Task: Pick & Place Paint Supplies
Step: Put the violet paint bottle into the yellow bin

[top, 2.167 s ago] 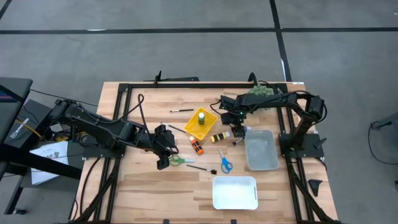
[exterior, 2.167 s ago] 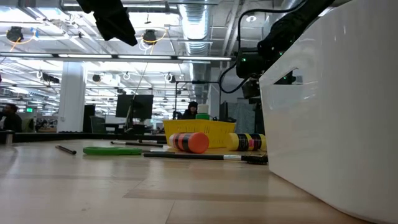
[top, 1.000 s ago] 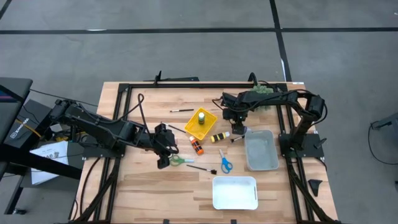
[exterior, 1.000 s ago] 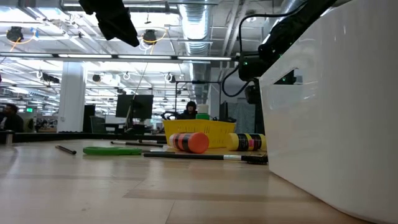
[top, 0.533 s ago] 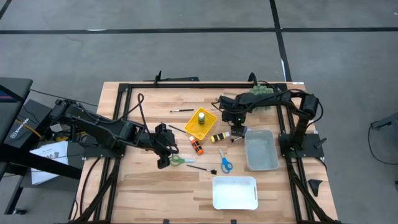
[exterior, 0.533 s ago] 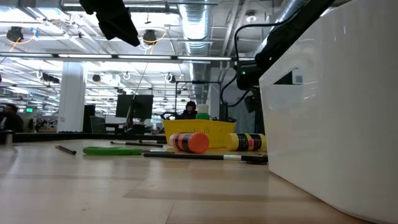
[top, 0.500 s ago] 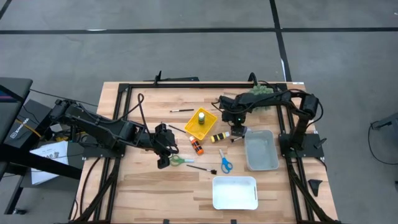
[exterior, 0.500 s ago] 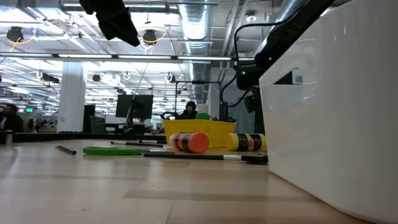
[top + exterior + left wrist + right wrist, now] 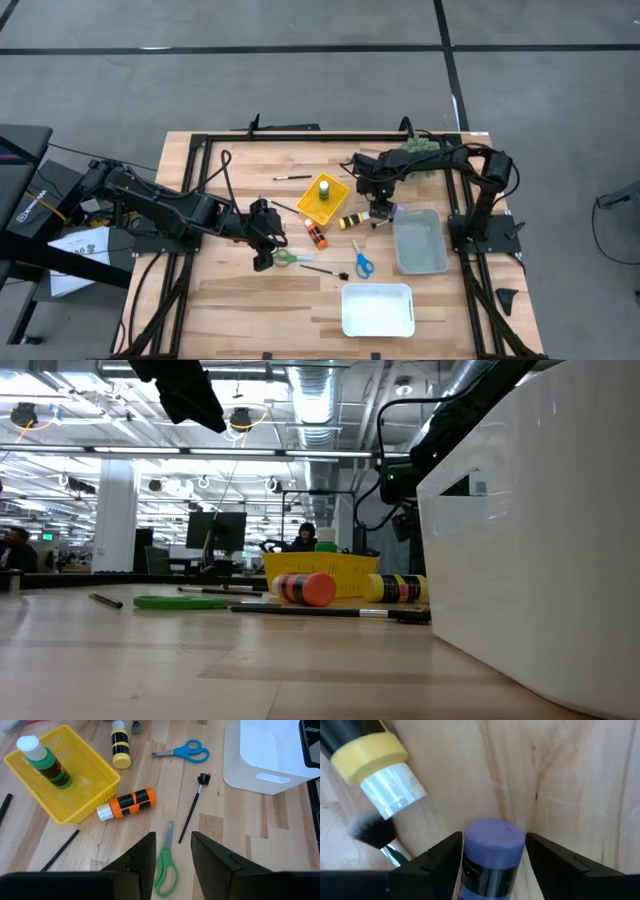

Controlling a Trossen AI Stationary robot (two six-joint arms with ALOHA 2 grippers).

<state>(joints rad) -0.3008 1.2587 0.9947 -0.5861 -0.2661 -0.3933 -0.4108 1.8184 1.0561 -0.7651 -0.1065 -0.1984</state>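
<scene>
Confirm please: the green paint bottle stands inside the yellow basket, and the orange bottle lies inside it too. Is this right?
Not fully. The green paint bottle does stand inside the yellow basket, but the orange bottle lies outside it, on the wooden table beside the basket's wall. The left wrist view shows this clearly.

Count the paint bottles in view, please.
4: green bottle standing in the yellow basket, orange bottle beside it, yellow bottle farther off, purple bottle between the right gripper's fingers.

Large open-plan lab or office hall: exposed ceiling ducts (image 9: 320, 400), desk monitors (image 9: 218, 530), concrete floor (image 9: 300, 90).
</scene>
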